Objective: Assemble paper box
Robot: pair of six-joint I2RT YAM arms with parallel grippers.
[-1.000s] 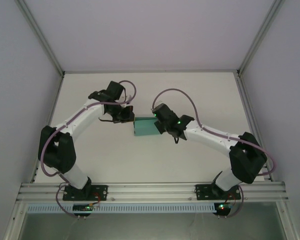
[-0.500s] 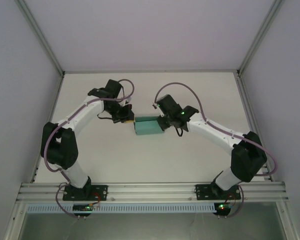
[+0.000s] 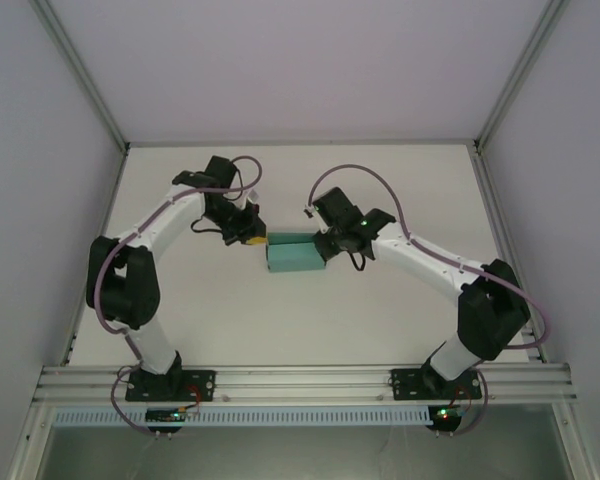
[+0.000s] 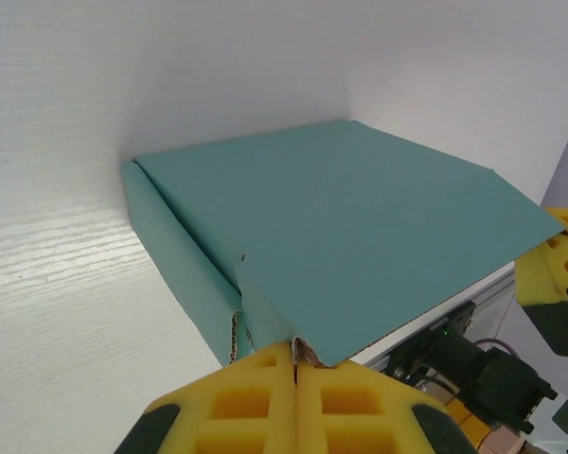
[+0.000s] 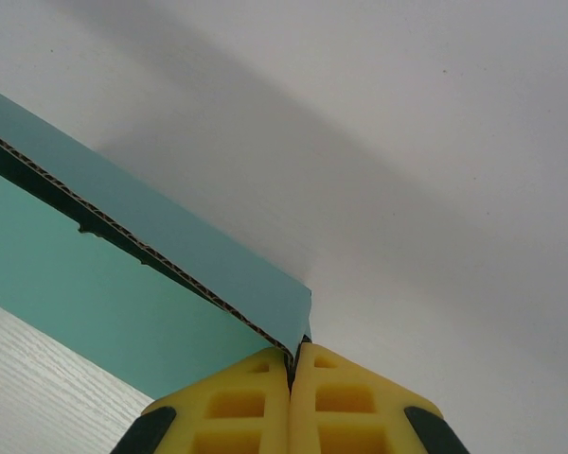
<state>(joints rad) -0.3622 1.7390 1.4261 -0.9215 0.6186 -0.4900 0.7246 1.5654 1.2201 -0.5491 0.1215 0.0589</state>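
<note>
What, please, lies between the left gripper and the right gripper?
The paper box spans that stretch in the top view; the left gripper pinches one end, the right gripper the other.

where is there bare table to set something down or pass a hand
Widest bare table lies on the near side of the box, between left arm and right arm. Another free strip runs along the far edge behind both. The middle is crowded: left tool and right tool each shut on an end of the box.
</note>
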